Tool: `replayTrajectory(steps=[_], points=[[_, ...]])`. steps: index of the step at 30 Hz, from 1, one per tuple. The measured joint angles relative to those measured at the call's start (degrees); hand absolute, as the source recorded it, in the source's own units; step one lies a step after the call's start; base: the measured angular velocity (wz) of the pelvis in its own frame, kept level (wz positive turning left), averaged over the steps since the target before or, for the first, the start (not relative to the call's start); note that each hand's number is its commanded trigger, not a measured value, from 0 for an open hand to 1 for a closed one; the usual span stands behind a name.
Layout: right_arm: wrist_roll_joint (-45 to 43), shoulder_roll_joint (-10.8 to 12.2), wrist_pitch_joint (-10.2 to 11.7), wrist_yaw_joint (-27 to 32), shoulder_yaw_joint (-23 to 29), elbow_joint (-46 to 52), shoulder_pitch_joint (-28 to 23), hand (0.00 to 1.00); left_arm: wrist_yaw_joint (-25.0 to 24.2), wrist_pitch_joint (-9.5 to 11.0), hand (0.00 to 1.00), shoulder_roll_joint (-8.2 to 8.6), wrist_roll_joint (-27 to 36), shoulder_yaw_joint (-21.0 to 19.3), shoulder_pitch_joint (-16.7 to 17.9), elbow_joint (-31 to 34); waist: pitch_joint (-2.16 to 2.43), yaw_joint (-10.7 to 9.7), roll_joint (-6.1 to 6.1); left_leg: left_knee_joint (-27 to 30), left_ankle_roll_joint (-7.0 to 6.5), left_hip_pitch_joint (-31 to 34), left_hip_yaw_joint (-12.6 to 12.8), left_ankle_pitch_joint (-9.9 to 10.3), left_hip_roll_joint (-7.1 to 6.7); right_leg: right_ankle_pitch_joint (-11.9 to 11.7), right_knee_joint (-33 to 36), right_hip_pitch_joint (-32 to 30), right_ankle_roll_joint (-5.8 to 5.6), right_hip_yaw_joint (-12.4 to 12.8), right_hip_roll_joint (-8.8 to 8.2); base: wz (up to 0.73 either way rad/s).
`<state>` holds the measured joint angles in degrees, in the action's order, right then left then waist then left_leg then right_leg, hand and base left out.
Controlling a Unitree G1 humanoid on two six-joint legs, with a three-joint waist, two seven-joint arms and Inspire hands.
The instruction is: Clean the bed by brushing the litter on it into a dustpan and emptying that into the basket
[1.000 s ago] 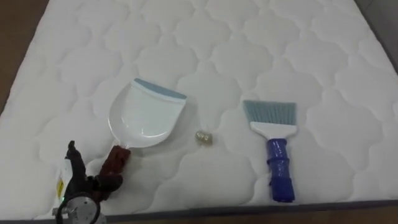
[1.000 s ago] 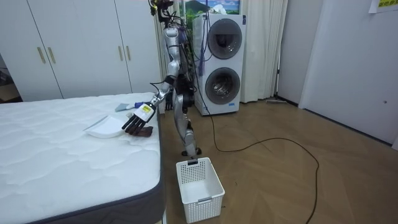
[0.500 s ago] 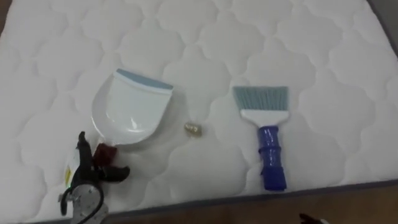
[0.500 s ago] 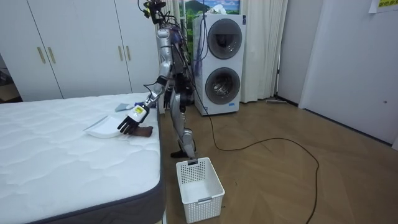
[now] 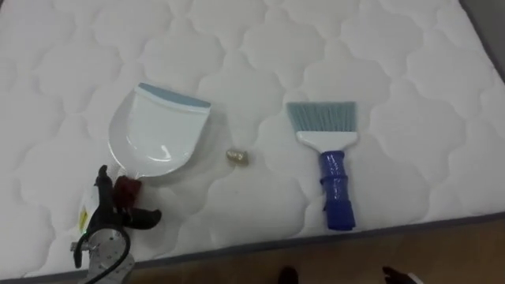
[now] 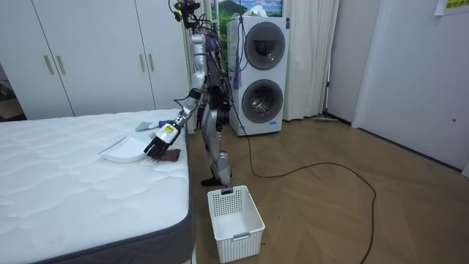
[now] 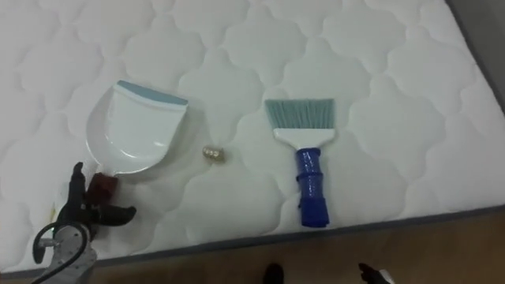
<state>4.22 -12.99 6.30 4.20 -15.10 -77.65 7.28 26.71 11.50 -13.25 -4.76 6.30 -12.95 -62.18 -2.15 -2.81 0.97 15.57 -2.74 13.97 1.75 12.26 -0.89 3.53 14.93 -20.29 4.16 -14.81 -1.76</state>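
A white dustpan (image 5: 162, 134) with a blue lip lies on the white quilted mattress (image 5: 379, 55), its dark red handle (image 5: 126, 189) pointing at me. My left hand (image 5: 106, 229) is over the end of that handle with its fingers spread and relaxed, open; whether it touches the handle I cannot tell. A small tan scrap (image 5: 237, 156) lies just right of the pan. Further right lies a hand brush (image 5: 331, 170) with a blue handle and pale blue bristles. In the room view I stand at the bed's side, left hand (image 6: 163, 139) reaching down beside the dustpan (image 6: 123, 150).
The mattress edge (image 5: 316, 235) runs along the bottom, with wooden floor below it. A white plastic basket (image 6: 234, 220) stands on the floor by the bed's corner. Stacked washing machines (image 6: 262, 73) stand behind me, and white wardrobe doors (image 6: 95, 51) stand behind the bed.
The eye view has shifted as my head moved. My left hand has come in closer over the handle's end. Dustpan, scrap and brush lie as before.
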Motion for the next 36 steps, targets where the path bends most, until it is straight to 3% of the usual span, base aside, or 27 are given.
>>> replayTrajectory(steps=[6,29,30,32,33,34,36], points=[[0.0,0.0,0.1,0.0,-2.4,0.3,0.5,0.00,-0.2,0.0,0.00,0.03,0.8,1.9,-0.8,-0.9,0.03,-0.1,-0.07,1.7,0.06,1.9,0.8,0.0,0.05,0.0,1.3,-2.1,0.28,0.3,-0.28,-0.03],[4.5,-0.1,0.1,0.0,-2.9,2.1,0.2,0.00,-0.2,0.0,0.00,-0.10,0.8,1.7,-1.4,-0.9,0.10,-0.1,-0.02,2.9,0.05,4.1,1.9,0.0,0.02,0.3,2.9,-4.9,0.66,0.6,-0.68,-0.01],[4.5,-0.1,0.0,-0.1,-2.8,2.1,0.1,0.00,-0.2,0.0,0.07,-0.10,0.8,1.7,-1.5,-1.0,0.11,-0.2,-0.01,3.0,0.05,4.3,1.9,0.0,0.04,0.3,2.9,-4.9,0.66,0.5,-0.68,0.05],[4.4,-0.1,-0.1,-0.1,-2.7,2.3,0.2,0.00,-0.2,-0.3,0.60,-0.11,0.7,1.8,-2.5,-2.6,0.10,-0.4,0.00,3.2,0.06,4.9,1.9,0.0,0.08,0.2,3.0,-5.4,0.70,0.5,-0.68,0.06],[4.3,-0.1,-0.1,-0.1,-2.7,2.3,0.2,0.00,-0.2,-0.5,0.76,-0.12,0.7,1.8,-2.8,-3.0,0.10,-0.4,0.00,3.2,0.06,5.1,1.9,0.0,0.08,0.2,3.0,-5.5,0.73,0.5,-0.68,0.00],[4.3,-0.1,-0.1,-0.1,-2.7,2.7,0.2,0.00,-0.2,-0.8,1.00,-0.19,0.7,1.8,-3.0,-3.2,0.10,-0.4,0.03,3.4,0.06,5.7,1.9,0.0,0.08,0.2,3.1,-6.0,0.77,0.5,-0.71,0.00],[4.4,-0.1,-0.2,-0.1,-2.7,2.9,0.2,0.00,0.1,-1.0,1.00,-0.33,0.7,1.8,-3.7,-4.3,0.10,-0.4,0.04,3.4,0.08,6.0,2.1,-0.1,0.10,0.1,3.1,-6.3,0.82,0.5,-0.71,0.00]])
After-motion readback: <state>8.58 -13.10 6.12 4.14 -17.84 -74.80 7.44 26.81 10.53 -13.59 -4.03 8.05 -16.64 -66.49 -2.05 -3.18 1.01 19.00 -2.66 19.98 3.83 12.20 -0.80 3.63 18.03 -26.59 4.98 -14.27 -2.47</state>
